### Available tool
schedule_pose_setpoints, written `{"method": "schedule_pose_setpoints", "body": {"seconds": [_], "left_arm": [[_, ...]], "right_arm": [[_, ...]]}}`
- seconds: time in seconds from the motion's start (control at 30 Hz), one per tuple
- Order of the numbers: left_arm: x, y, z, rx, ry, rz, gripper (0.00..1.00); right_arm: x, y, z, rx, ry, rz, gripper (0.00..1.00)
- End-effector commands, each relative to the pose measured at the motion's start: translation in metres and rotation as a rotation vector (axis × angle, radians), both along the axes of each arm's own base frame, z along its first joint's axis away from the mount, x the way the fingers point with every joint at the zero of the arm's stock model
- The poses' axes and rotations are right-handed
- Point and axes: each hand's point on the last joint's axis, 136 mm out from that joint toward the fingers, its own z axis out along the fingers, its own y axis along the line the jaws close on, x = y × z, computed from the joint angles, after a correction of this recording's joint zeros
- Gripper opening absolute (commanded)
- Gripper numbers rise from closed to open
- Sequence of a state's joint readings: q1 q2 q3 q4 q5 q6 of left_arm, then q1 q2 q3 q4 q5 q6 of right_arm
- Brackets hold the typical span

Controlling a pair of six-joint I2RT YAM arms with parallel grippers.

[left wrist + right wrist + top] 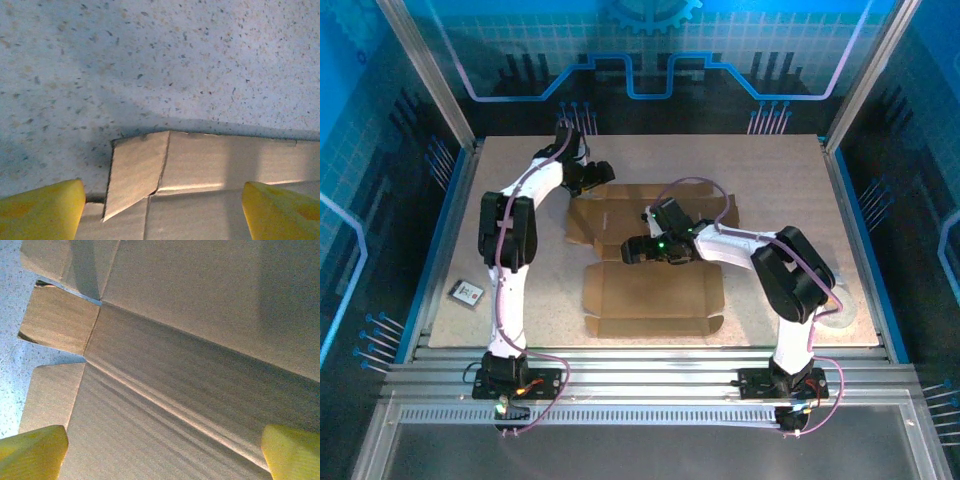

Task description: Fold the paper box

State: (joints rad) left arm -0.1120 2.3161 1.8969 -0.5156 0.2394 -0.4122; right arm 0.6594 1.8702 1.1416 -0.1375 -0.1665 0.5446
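Though mostly flat — paper box [650,292] — brown, creased.

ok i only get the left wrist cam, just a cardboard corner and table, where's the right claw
Observer: The right claw is over the middle of the paper box, jaws wide apart, nothing between them.
Operator: and is the box folded up yet
Observer: No, it lies mostly flat and open on the table, near flaps spread out.
Operator: anything else on there
Observer: A small dark flat object lies near the left edge, apart from the box.
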Motion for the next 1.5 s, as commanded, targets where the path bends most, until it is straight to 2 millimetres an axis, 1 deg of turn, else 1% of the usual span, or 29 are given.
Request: {"method": "schedule_pose_setpoints", "body": {"seconds": [0.0,0.13,0.17,0.3,0.4,0.5,0.77,1.03,1.17,1.33,1.47], "left_arm": [[0.013,-0.007,0.010,-0.063,-0.044,-0.035,0.86],[0.017,-0.011,0.007,-0.082,-0.037,-0.053,0.86],[0.017,-0.014,0.009,-0.095,-0.043,-0.063,0.86],[0.015,-0.021,0.021,-0.120,-0.085,-0.086,0.80],[0.014,-0.025,0.027,-0.122,-0.117,-0.101,0.78],[0.014,-0.034,0.030,-0.158,-0.135,-0.118,0.78],[0.012,-0.063,0.030,-0.201,-0.147,-0.177,0.78],[0.009,-0.079,0.034,-0.216,-0.152,-0.202,0.78],[0.009,-0.087,0.029,-0.224,-0.140,-0.212,0.78],[0.012,-0.091,0.022,-0.230,-0.125,-0.207,0.78],[0.012,-0.092,0.011,-0.213,-0.085,-0.197,0.78]], "right_arm": [[0.003,0.001,-0.004,0.012,0.009,0.011,1.00],[0.002,0.001,-0.007,0.013,0.013,0.005,1.00],[0.002,0.001,-0.007,0.014,0.013,0.003,1.00],[0.001,0.001,-0.012,0.016,0.025,0.001,1.00],[0.002,0.001,-0.014,0.019,0.032,-0.004,1.00],[0.001,0.002,-0.017,0.020,0.038,-0.002,1.00],[-0.001,0.001,-0.021,0.018,0.051,-0.013,1.00],[-0.003,-0.001,-0.027,0.008,0.070,-0.016,1.00],[-0.005,-0.002,-0.030,0.008,0.075,-0.019,1.00],[-0.006,-0.003,-0.031,0.007,0.079,-0.020,1.00],[-0.007,-0.004,-0.032,0.005,0.081,-0.020,1.00]]}}
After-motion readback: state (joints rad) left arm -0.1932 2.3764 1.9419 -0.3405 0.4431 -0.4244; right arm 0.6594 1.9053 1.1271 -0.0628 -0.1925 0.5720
